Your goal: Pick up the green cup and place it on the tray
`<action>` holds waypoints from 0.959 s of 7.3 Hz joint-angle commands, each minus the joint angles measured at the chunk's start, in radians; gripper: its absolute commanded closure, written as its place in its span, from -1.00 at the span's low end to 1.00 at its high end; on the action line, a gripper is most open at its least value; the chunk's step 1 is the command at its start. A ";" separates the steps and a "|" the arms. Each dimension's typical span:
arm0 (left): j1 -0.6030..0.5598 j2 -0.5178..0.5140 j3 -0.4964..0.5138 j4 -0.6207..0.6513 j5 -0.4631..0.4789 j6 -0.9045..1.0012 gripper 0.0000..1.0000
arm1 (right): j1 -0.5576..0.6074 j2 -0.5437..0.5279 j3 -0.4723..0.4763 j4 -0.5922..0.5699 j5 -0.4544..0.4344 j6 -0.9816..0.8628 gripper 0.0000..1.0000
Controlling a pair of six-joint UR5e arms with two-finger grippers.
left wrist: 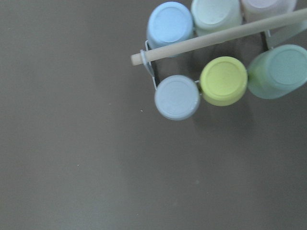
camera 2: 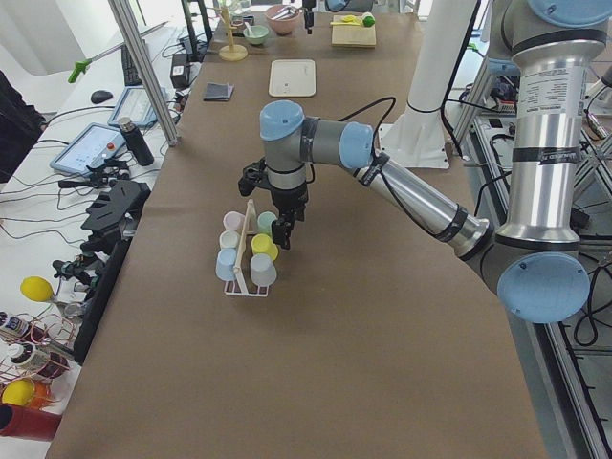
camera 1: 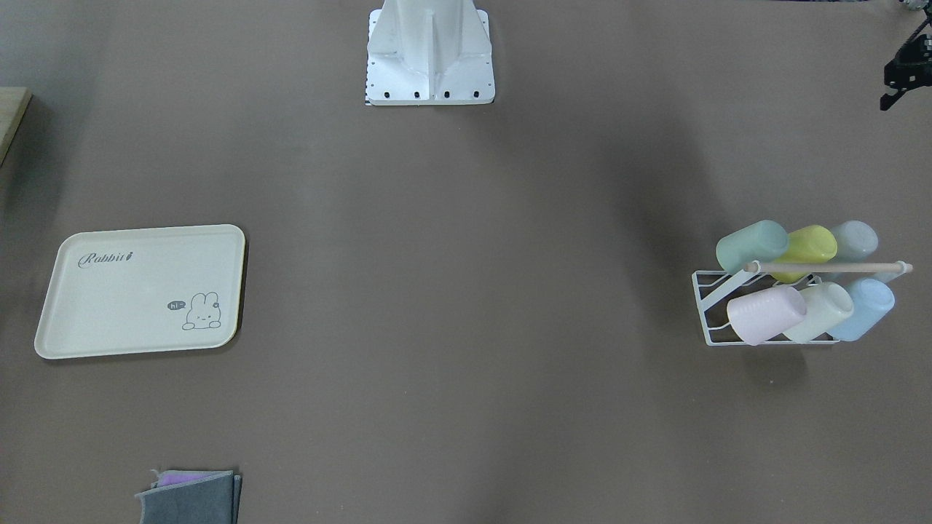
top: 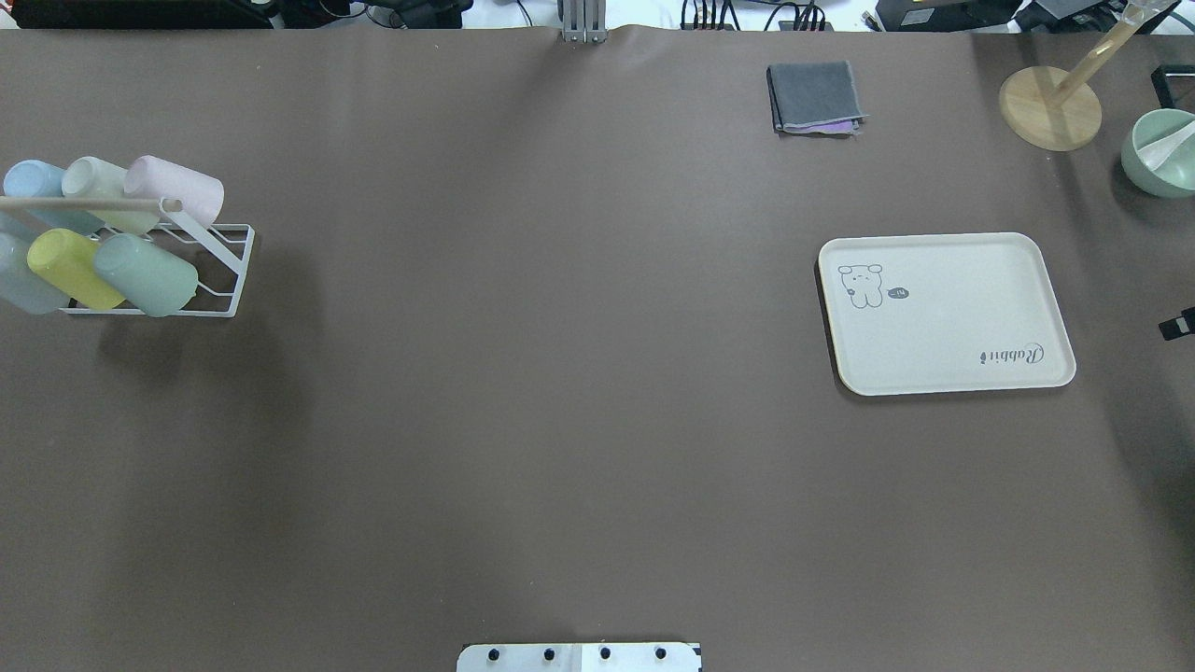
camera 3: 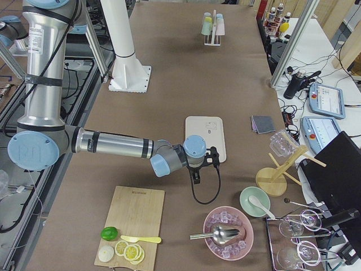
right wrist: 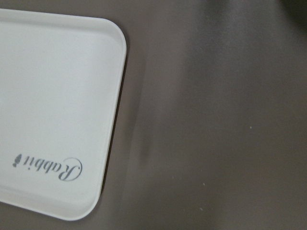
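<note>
The green cup [camera 1: 750, 244] stands upside down on a white wire rack [camera 1: 708, 309] among several pastel cups, next to a yellow-green cup [camera 1: 808, 244]. It also shows in the overhead view [top: 145, 273] and the left wrist view [left wrist: 280, 71]. The cream tray [camera 1: 138, 291] with "Rabbit" script lies bare across the table, as the overhead view [top: 948, 313] and the right wrist view [right wrist: 53, 110] show. My left gripper [camera 2: 282, 232] hangs above the rack, touching nothing. My right gripper [camera 3: 197, 169] hovers beside the tray's edge. The left one is open; I cannot tell whether the right one is.
A wooden dowel [camera 1: 830, 268] runs over the rack's cups. A folded grey cloth [top: 815, 96], a wooden stand [top: 1050, 107] and a green bowl [top: 1162, 154] sit near the far edge. A cutting board [camera 3: 134, 217] and a pink bowl [camera 3: 228, 231] lie beyond the tray.
</note>
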 commanded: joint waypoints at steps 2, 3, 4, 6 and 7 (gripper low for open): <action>0.050 0.029 -0.106 0.016 0.014 -0.060 -0.96 | -0.081 0.106 -0.060 0.051 -0.050 0.125 -0.98; 0.073 0.032 -0.125 0.033 0.010 -0.056 -0.96 | -0.095 0.146 -0.096 0.051 -0.064 0.149 -0.93; 0.136 0.028 -0.136 0.066 0.005 -0.057 -0.96 | -0.097 0.183 -0.145 0.051 -0.064 0.154 -0.86; 0.165 0.019 -0.079 0.070 0.010 -0.015 -0.96 | -0.100 0.220 -0.208 0.050 -0.056 0.159 -0.57; 0.272 -0.012 -0.124 0.076 0.037 -0.014 -0.96 | -0.103 0.229 -0.212 0.050 -0.055 0.159 -0.44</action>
